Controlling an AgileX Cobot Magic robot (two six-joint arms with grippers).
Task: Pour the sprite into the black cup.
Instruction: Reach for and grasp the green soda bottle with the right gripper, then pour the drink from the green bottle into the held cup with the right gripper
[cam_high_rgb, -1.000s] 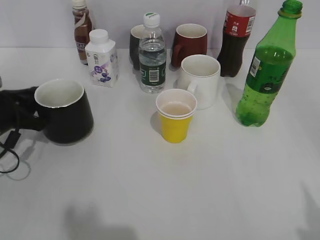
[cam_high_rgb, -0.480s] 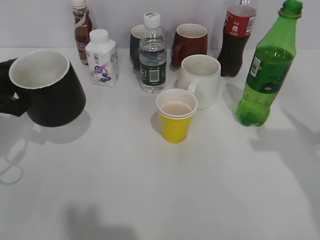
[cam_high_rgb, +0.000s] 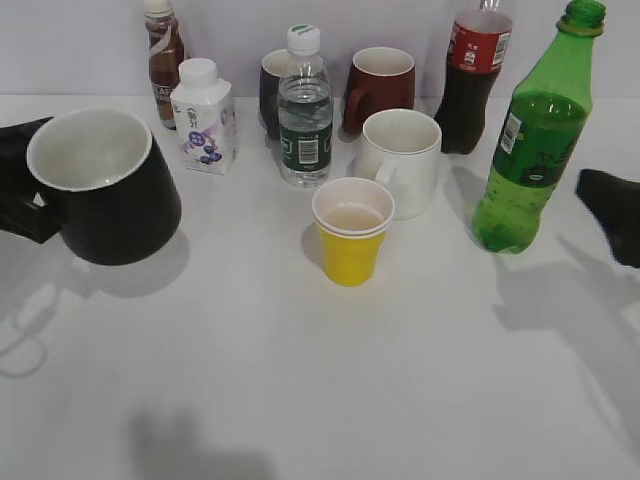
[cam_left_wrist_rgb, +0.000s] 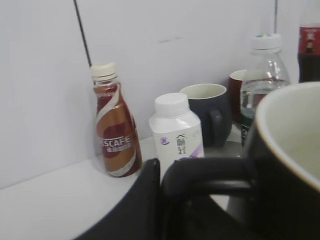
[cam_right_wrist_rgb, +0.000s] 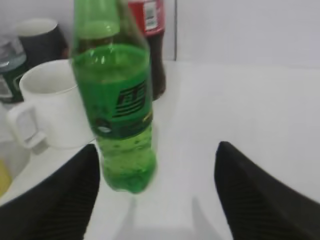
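Note:
The black cup (cam_high_rgb: 105, 200), white inside, hangs above the table at the left. My left gripper (cam_high_rgb: 22, 200) is shut on its handle; the handle (cam_left_wrist_rgb: 207, 180) and the cup's rim (cam_left_wrist_rgb: 280, 135) show in the left wrist view. The green sprite bottle (cam_high_rgb: 530, 140) stands upright, uncapped, at the right. My right gripper (cam_high_rgb: 612, 212) is open just right of the bottle. In the right wrist view the sprite bottle (cam_right_wrist_rgb: 117, 115) stands ahead, left of centre, between the spread fingers (cam_right_wrist_rgb: 157, 185).
A yellow paper cup (cam_high_rgb: 351, 232) stands mid-table. Behind it are a white mug (cam_high_rgb: 402, 160), a water bottle (cam_high_rgb: 304, 110), a dark red mug (cam_high_rgb: 380, 85), a dark mug (cam_high_rgb: 272, 90), a cola bottle (cam_high_rgb: 473, 75), a white milk bottle (cam_high_rgb: 204, 117) and a coffee bottle (cam_high_rgb: 163, 60).
My left gripper has lifted the black cup off the table and holds it up at the left. My right gripper has come into view from the right, near the sprite bottle.

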